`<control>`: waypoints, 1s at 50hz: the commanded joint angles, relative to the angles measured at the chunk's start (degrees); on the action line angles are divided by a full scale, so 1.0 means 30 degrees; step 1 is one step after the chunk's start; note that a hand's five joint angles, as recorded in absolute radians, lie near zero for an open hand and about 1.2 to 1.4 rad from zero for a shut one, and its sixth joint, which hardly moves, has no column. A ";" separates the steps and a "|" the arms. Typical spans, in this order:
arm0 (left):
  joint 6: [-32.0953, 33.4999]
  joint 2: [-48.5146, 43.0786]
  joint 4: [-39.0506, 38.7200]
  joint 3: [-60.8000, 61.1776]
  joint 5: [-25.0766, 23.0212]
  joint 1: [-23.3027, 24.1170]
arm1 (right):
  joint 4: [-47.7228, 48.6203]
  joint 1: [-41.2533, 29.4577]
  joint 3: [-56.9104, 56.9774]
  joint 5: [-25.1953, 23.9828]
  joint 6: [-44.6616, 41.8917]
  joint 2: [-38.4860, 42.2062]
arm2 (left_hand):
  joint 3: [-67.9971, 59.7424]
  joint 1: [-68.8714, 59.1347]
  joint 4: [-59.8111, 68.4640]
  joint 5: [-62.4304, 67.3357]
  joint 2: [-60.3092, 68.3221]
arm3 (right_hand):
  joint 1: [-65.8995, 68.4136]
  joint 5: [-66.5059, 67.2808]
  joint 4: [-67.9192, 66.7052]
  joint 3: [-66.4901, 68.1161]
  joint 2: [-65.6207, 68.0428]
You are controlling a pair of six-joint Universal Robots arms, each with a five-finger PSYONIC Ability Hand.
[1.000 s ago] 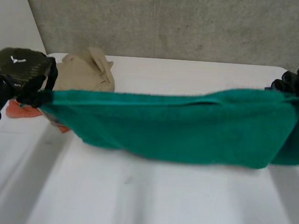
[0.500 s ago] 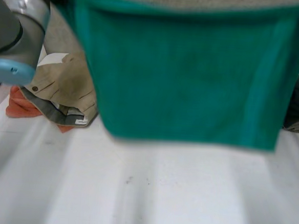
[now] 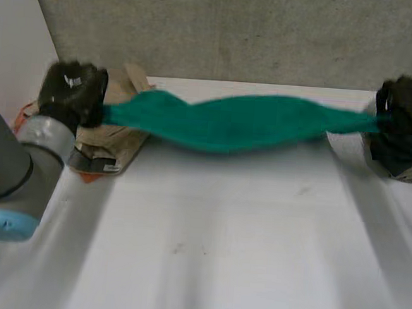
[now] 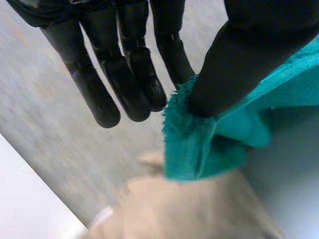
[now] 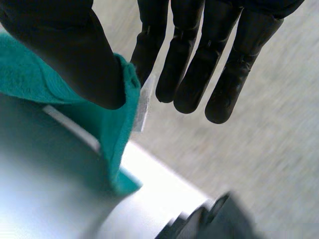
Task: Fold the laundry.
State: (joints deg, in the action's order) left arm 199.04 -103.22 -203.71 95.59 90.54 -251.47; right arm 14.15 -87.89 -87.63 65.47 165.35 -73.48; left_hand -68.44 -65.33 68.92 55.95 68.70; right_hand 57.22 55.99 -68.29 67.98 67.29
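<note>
The near stretch of the white table lies bare from its front edge up to the cloth, open room between the two arms. The left arm cuts in close and covers part of the heap beyond it.

Over the table's far half a green towel is pulled out long and bunched between the hands, sagging a little in the middle; whether it touches the table I cannot tell. The left hand has one end: its thumb presses a towel corner against a finger, the other fingers straight beside it. The right hand pinches the other end the same way, thumb on the cloth, fingers straight, a small white label at their tips.

Beyond the left hand's fingertips sits a heap of beige clothes, with an orange cloth peeping from below, mostly hidden. Beneath the right hand lies something dark; I cannot make out what. Behind it all runs a grey wall.
</note>
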 commanded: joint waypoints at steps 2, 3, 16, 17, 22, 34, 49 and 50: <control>0.0682 0.0801 0.3383 0.4433 -0.1467 0.0007 | -0.5178 0.2692 -0.2663 -0.2310 -0.4310 -0.0908 | -0.3853 -0.4890 0.3694 0.4683 0.3767 | 0.7593 0.4671 -0.3904 0.4008 0.4237; 0.0974 0.1093 0.4289 0.4638 -0.1584 -0.0052 | -0.6780 0.3276 -0.2809 -0.2339 -0.5941 -0.1083 | -0.3853 -0.4890 0.3694 0.4683 0.3767 | 0.7593 0.4671 -0.3904 0.4008 0.4237; 0.6104 0.5754 1.4994 0.5901 -0.2288 -0.0814 | -2.0098 0.8202 -0.3220 -0.3071 -1.8204 -0.3399 | -0.3853 -0.4890 0.3694 0.4683 0.3767 | 0.7593 0.4671 -0.3904 0.4008 0.4237; 0.6075 0.5784 1.4673 0.5871 -0.2376 -0.0785 | -1.9691 0.8261 -0.3453 -0.3420 -1.7943 -0.3399 | -0.3853 -0.4890 0.3694 0.4683 0.3767 | 0.7593 0.4671 -0.3904 0.4008 0.4237; 0.6045 0.5171 1.2154 0.5461 -0.2435 -0.0639 | -1.7552 0.8058 -0.4099 -0.3892 -1.7092 -0.3224 | -0.3853 -0.4890 0.3694 0.4683 0.3767 | 0.7593 0.4671 -0.3904 0.4008 0.4237; 0.5752 0.0426 0.7379 0.2096 -0.2114 0.0445 | -1.2599 0.3930 -0.1846 -0.3278 -1.3285 0.0349 | -0.3853 -0.4890 0.3694 0.4683 0.3767 | 0.7593 0.4671 -0.3904 0.4008 0.4237; 0.5285 -0.3650 0.0524 -1.2844 -0.0590 0.1149 | -0.0477 -0.1083 0.8526 0.3575 -0.2124 0.1759 | -0.3853 -0.4890 0.3694 0.4683 0.3767 | 0.7593 0.4671 -0.3904 0.4008 0.4237; 0.5081 -0.3621 0.0055 -1.3372 -0.0502 0.1033 | 0.1446 -0.1113 0.8527 0.4216 -0.1279 0.1322 | -0.3853 -0.4890 0.3694 0.4683 0.3767 | 0.7593 0.4671 -0.3904 0.4008 0.4237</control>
State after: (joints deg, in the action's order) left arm 216.19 -112.55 -195.75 71.77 88.43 -248.53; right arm -0.88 -88.89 -68.61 69.28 149.63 -66.96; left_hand -68.46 -65.33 68.92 55.95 68.70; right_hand 57.32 55.99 -68.29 68.00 67.58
